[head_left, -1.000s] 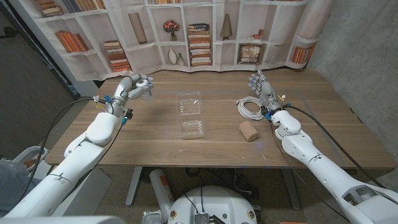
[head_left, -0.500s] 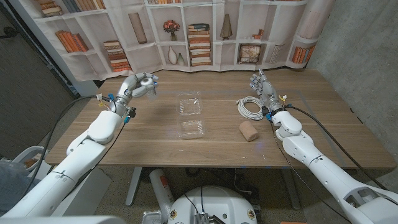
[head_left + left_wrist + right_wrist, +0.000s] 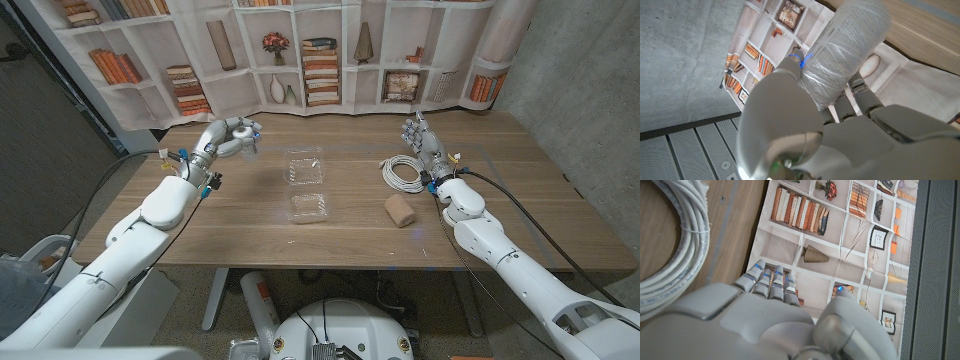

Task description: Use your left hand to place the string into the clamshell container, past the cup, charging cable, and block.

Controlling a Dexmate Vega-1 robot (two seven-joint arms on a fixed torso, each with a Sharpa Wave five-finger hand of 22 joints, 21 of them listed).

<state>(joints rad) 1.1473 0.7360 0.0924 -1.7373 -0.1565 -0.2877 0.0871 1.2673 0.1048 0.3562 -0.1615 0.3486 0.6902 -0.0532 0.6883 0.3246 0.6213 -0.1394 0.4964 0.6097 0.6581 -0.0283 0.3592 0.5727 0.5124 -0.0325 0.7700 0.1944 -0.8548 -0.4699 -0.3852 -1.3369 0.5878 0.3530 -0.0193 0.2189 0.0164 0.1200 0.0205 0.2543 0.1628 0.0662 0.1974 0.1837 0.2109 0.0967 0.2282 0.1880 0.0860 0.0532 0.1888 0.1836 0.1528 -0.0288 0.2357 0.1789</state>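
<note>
Head view: the left hand (image 3: 228, 136) is raised over the far left part of the wooden surface (image 3: 250, 225), its fingers closed around the string (image 3: 247, 138), a pale spool that projects from the grasp toward the centre; the clamshell container (image 3: 307, 183) lies open near the middle of the surface, well apart from the string, its two clear halves one beyond the other; the charging cable (image 3: 403, 173), a white coil, lies right of the container, and the block (image 3: 400, 210), tan and rounded, sits nearer the front edge just beside the coil; the right hand (image 3: 422, 140) stands beside the far side of the cable, fingers straight, close together and holding nothing; a printed bookshelf backdrop (image 3: 320, 50) hangs behind the surface

Left wrist view: the string (image 3: 847, 47) appears as a cylinder wound with fine white thread, held between the thumb and the fingers (image 3: 860, 97) of the left hand (image 3: 830, 135); the backdrop (image 3: 770, 45) shows beyond

Right wrist view: the right hand (image 3: 765, 315) shows its palm side, fingers (image 3: 771, 282) side by side and extended; the charging cable (image 3: 675, 245) lies coiled on the surface (image 3: 735, 235) just beside the hand
</note>
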